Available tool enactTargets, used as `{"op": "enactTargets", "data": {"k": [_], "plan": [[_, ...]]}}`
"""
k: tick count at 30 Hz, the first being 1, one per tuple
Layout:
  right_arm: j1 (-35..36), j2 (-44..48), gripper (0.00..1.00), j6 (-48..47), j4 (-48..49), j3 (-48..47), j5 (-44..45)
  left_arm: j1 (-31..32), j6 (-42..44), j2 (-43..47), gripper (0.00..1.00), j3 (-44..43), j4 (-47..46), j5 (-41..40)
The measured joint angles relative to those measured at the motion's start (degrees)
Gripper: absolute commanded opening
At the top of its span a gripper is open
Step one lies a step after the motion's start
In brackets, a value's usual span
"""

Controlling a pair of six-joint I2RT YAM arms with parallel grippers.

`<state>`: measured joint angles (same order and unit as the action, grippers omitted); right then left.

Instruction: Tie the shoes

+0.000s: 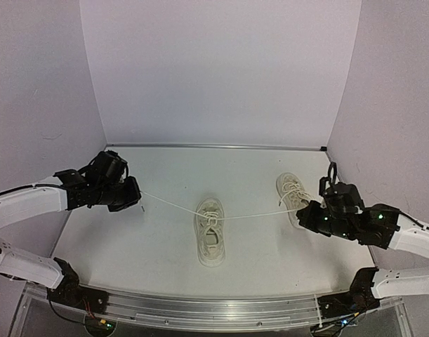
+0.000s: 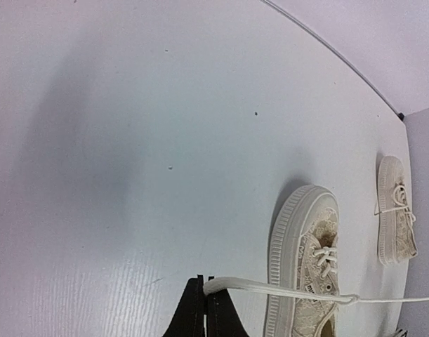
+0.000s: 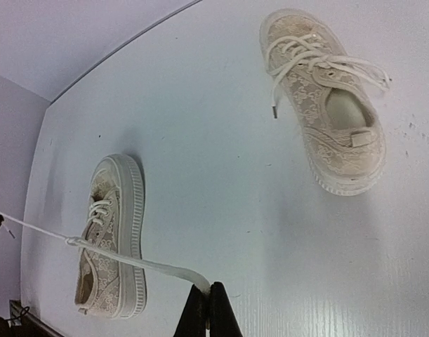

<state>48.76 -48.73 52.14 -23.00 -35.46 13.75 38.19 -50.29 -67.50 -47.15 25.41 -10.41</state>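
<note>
Top external: two shoes on the counter [image 1: 151,242]. The centre shoe [image 1: 210,242] sits midway and the right shoe [image 1: 290,189] lies beside the right arm. Two claws, both clamped. The left claw [image 1: 138,199] pinches the left lace end [image 1: 168,203]. The right claw [image 1: 307,210] pinches the right lace end [image 1: 263,214]. Both ends are taut and cross over the centre shoe.

a smooth pale white counter [image 1: 151,246] with faint wood grain carries two things, well apart. a cream-white low-top fabric sneaker [image 1: 210,235] stands on its sole near the middle. a second cream-white fabric sneaker [image 1: 290,191] stands farther back on the right. both toes point toward the back wall.
</note>
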Motion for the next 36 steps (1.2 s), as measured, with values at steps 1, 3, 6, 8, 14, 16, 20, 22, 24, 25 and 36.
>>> {"op": "enactTargets", "data": {"k": [1,3,6,8,14,16,20,22,24,25,36], "plan": [[-0.23,0.53,0.0,1.02,-0.81,0.39,0.76,-0.86,-0.26,0.86,0.0,0.54,0.43,0.0],[-0.35,0.78,0.0,2.88,-1.86,1.06,1.83,-2.67,-0.81,2.2,0.0,1.96,1.13,0.28],[-0.63,0.81,0.0,6.36,-3.68,2.44,3.51,-4.94,-1.79,3.14,0.0,4.4,2.0,1.1],[-0.64,0.81,0.0,9.94,-5.54,3.4,4.87,-6.18,-2.62,3.18,0.0,5.93,2.18,2.0],[-0.64,0.55,0.0,19.01,-9.77,5.78,7.75,-7.88,-4.96,2.67,0.0,9.15,1.86,3.92],[-0.64,0.75,0.0,21.79,-10.34,6.59,8.36,-8.49,-5.28,2.34,0.0,9.97,1.54,4.57],[-0.89,2.69,0.0,26.8,-10.65,9.14,9.03,-10.36,-5.3,1.44,0.0,10.87,0.92,6.02],[-0.91,4.31,0.0,29.19,-11.09,10.43,9.15,-11.4,-5.28,1.16,0.0,11.16,0.41,6.95],[-0.91,5.25,0.0,30.55,-11.26,10.74,9.23,-12.23,-5.25,0.82,0.0,11.51,-0.38,8.02],[-0.91,5.49,0.0,31.09,-11.24,10.76,9.31,-12.61,-5.23,0.57,0.0,11.72,-0.74,8.59],[-1.61,-3.92,0.01,17.9,-6.09,8.76,8.0,-12.74,3.32,-5.28,0.12,11.29,-4.53,16.45]]}}
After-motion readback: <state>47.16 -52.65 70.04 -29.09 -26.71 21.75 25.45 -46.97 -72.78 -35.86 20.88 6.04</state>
